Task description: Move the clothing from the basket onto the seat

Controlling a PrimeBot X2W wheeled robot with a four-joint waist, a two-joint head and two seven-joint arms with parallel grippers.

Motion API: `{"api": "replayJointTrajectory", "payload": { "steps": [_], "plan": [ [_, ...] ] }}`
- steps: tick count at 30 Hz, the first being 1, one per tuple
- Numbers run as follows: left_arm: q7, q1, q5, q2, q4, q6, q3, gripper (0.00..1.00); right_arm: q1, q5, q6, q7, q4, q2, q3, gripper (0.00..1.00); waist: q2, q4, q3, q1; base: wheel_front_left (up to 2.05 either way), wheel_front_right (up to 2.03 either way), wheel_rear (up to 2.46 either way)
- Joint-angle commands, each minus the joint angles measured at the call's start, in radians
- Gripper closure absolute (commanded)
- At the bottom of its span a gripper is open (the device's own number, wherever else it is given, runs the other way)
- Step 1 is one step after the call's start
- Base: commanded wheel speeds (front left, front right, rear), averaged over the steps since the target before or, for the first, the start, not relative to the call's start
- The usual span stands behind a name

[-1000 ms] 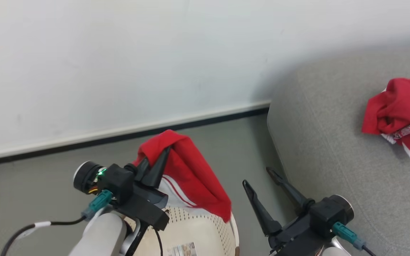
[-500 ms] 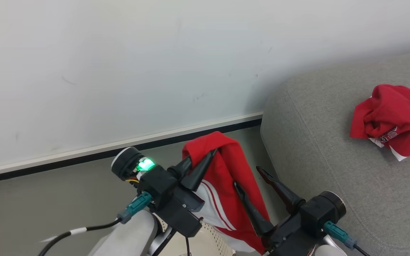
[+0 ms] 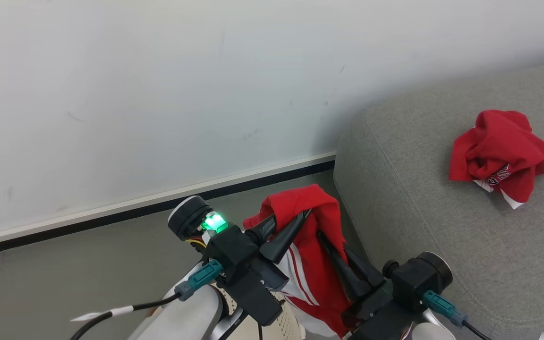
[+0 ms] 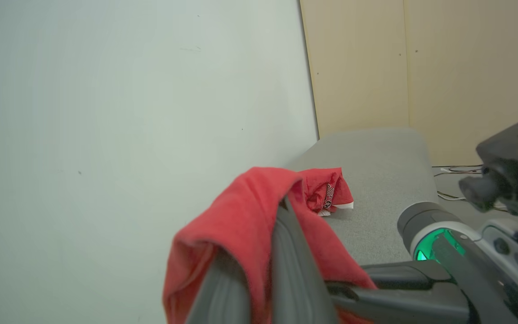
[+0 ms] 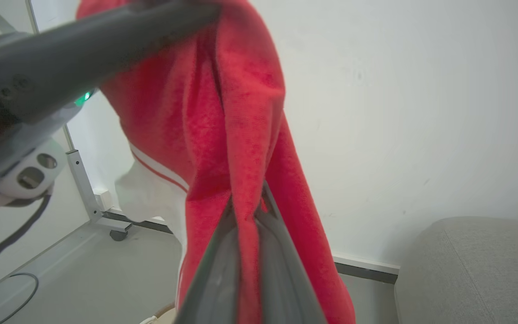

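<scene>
Left of the seat's (image 3: 418, 212) rounded corner, the held garment (image 3: 317, 245) hangs clear of the floor, gripped from both sides. Its red top fold lies over the left gripper (image 3: 290, 221), whose two fingers stand narrow with cloth pinched between them. In the left wrist view that fold hangs between and over both fingers. Lower down, a white panel with red stripes drops toward the basket (image 3: 286, 326), of which a perforated cream patch shows beneath the garment, also left of the seat.

The right gripper (image 3: 333, 243) bites into the garment's side nearest the seat. In the right wrist view its fingers are nearly together, with a vertical ridge of red fabric clamped between them.

The left arm's pale forearm rises from the bottom edge of the head view. Its wrist glows green, and its fingers point up and toward the seat. The right wrist sits just beside the seat's near side, its fingers slanting up and away from the seat, so the two grippers converge on the cloth.

On the seat, well apart from both grippers, a crumpled garment (image 3: 501, 153) lies in a heap, with white trim and a small printed mark showing at its lower edge. A white wall with a dark baseboard runs behind, meeting the seat's far corner.
</scene>
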Motion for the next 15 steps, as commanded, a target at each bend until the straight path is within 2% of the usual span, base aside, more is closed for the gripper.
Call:
{"api": "replayJointTrajectory", "payload": {
  "steps": [1, 6, 7, 8, 9, 10, 15],
  "plan": [
    [0.0, 0.012, -0.005, 0.004, -0.001, 0.0, -0.003, 1.0, -0.007, 0.007, 0.0, 0.0, 0.0, 0.005, -0.005, 1.0, 0.0, -0.005, 0.0, 0.0, 0.0, 0.0, 0.0],
    [0.011, 0.018, -0.014, 0.01, 0.012, 0.0, -0.007, 1.0, -0.001, 0.006, 0.0, 0.0, -0.004, 0.008, -0.025, 1.0, 0.0, -0.008, 0.003, 0.0, 0.0, 0.0, 0.0],
    [0.01, 0.02, -0.017, 0.01, 0.013, 0.0, -0.007, 0.88, 0.003, 0.004, 0.0, 0.0, -0.004, 0.008, -0.031, 1.0, 0.0, -0.008, 0.005, 0.0, 0.0, 0.0, 0.0],
    [0.011, 0.019, -0.018, 0.011, 0.012, 0.001, -0.007, 0.66, 0.009, 0.004, 0.0, 0.0, -0.003, 0.01, -0.043, 1.0, 0.0, -0.008, 0.006, 0.0, 0.0, 0.0, 0.0],
    [0.013, 0.018, -0.019, 0.012, 0.012, 0.004, -0.007, 0.16, 0.014, 0.003, 0.0, 0.0, -0.001, 0.01, -0.049, 1.0, 0.0, -0.006, 0.007, 0.0, 0.0, 0.0, 0.0],
    [0.015, 0.018, -0.023, 0.012, 0.012, 0.006, -0.007, 0.0, 0.019, 0.001, 0.0, 0.0, 0.0, 0.01, -0.054, 1.0, 0.0, -0.005, 0.008, 0.0, 0.0, 0.0, 0.0],
    [0.027, 0.018, -0.034, 0.01, 0.013, 0.007, -0.013, 0.0, 0.036, -0.007, 0.0, 0.0, 0.006, 0.008, -0.083, 1.0, 0.0, 0.001, 0.014, 0.0, 0.0, 0.0, 0.0]
  ]
}}
